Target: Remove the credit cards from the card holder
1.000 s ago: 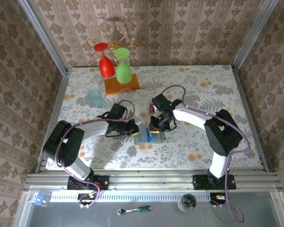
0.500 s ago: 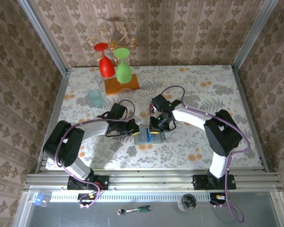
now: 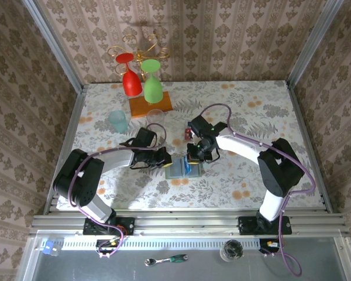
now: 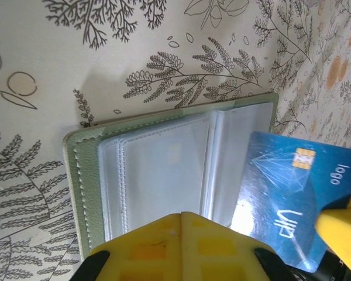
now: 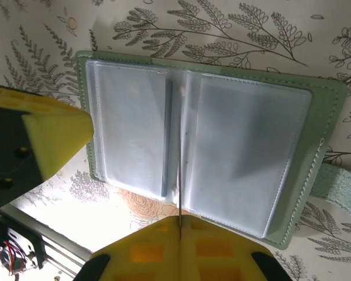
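Observation:
The card holder [image 3: 176, 171] lies open on the table, pale green with clear bluish pocket panels [image 5: 245, 152]. My right gripper [image 5: 179, 221] is shut on a blue credit card, which I see edge-on as a thin line [image 5: 179, 193] standing over the holder's middle fold. In the left wrist view the same blue card [image 4: 292, 199] stands out past the holder's [image 4: 85, 175] right side. My left gripper [image 4: 182, 215] is shut, its tips resting over the left pocket panel with nothing between them. Small red cards [image 3: 188, 134] lie on the table behind the holder.
A rack with a red and a green wine glass [image 3: 141, 79] stands on a wooden base [image 3: 150, 106] at the back left. A teal cup [image 3: 119, 122] and a clear glass [image 3: 155, 116] are in front of it. The holder's green strap [image 5: 339, 184] sticks out sideways.
My right gripper has closed on the blue card and shifted a little to the right. The left arm has stayed in place on the holder.

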{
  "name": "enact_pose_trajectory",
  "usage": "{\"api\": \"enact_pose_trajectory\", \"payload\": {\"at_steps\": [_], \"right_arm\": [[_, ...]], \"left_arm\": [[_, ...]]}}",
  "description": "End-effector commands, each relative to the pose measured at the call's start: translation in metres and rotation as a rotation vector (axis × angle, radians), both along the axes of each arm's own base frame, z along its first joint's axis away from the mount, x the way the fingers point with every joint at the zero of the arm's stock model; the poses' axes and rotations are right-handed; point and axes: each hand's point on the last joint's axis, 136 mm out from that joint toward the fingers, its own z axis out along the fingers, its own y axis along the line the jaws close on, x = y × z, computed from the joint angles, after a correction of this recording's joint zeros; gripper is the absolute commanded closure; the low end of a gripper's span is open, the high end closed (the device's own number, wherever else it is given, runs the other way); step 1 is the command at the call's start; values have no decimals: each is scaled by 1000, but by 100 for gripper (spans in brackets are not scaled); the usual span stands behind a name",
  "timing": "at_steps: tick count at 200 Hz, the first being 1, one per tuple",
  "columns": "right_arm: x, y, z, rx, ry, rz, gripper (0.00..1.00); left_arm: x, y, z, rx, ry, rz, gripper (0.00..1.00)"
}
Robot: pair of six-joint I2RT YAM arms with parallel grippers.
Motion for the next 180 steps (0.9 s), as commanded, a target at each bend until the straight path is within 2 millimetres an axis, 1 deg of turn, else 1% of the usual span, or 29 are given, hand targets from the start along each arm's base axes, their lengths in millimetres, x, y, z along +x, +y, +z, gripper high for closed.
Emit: {"api": "enact_pose_trajectory", "payload": {"at_steps": [1,22,50,76,119,138,162,180], "right_arm": [[3,-11,18,-50,-86,121,98],[8,-18,26,-105,-169,249,98],[12,-34,30,-214,-255,436,98],[22,-44,34,-307,-324,582,98],[31,-55,41,-399,-421,848,100],[45,-63,44,-455,-454,894,100],[63,-71,53,-445,-464,900,100],[77,-74,59,-442,-485,921,100]], "left_arm": [[2,7,4,31,-7,0,93],[-2,14,-2,84,3,-9,94],[-7,19,-10,119,22,-20,96],[-7,18,-18,123,38,-24,97],[-5,16,-19,117,39,-21,97],[-4,14,-18,111,37,-23,97],[-5,13,-19,107,40,-23,97],[-5,11,-18,96,39,-22,97]]}}
